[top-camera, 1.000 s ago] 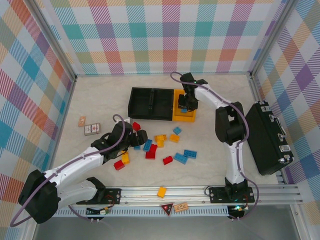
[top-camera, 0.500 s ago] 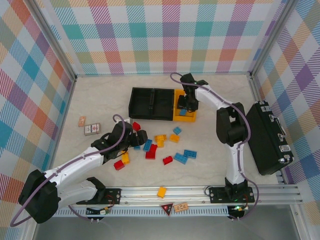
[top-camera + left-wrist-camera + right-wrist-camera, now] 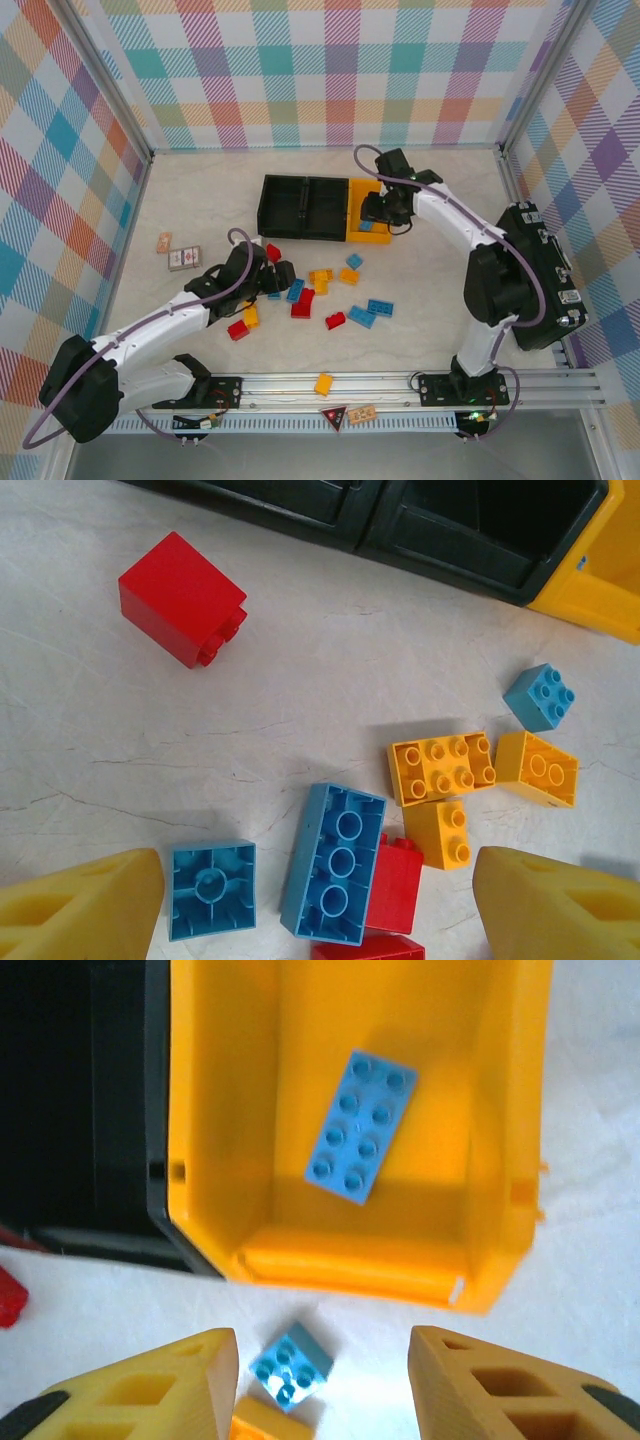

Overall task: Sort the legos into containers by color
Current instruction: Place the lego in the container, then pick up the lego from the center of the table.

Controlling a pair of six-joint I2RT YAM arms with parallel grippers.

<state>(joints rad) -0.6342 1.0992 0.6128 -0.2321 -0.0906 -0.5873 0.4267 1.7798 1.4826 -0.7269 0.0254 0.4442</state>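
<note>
Three joined containers stand at the back: two black bins (image 3: 300, 207) and a yellow-orange bin (image 3: 368, 228). A blue two-by-four lego (image 3: 360, 1127) lies inside the yellow-orange bin (image 3: 500, 1160). My right gripper (image 3: 380, 212) (image 3: 320, 1380) hangs part open over that bin, above the blue lego inside it. My left gripper (image 3: 274, 280) (image 3: 320, 920) is open and low over the pile, with two upturned blue legos (image 3: 210, 888) (image 3: 335, 860) and a red one (image 3: 395, 885) between its fingers. Yellow legos (image 3: 440, 768) and a red lego (image 3: 182, 598) lie farther out.
A large black case (image 3: 535, 275) lies at the right. Patterned cards (image 3: 177, 255) sit at the left. More legos spread over the table's middle, among them blue ones (image 3: 372, 312) and a red one (image 3: 238, 330). One yellow lego (image 3: 323, 383) rests on the front rail.
My right arm has swung its elbow to the right and raised the gripper over the yellow-orange bin, leaving the blue lego inside. The left arm has stayed still.
</note>
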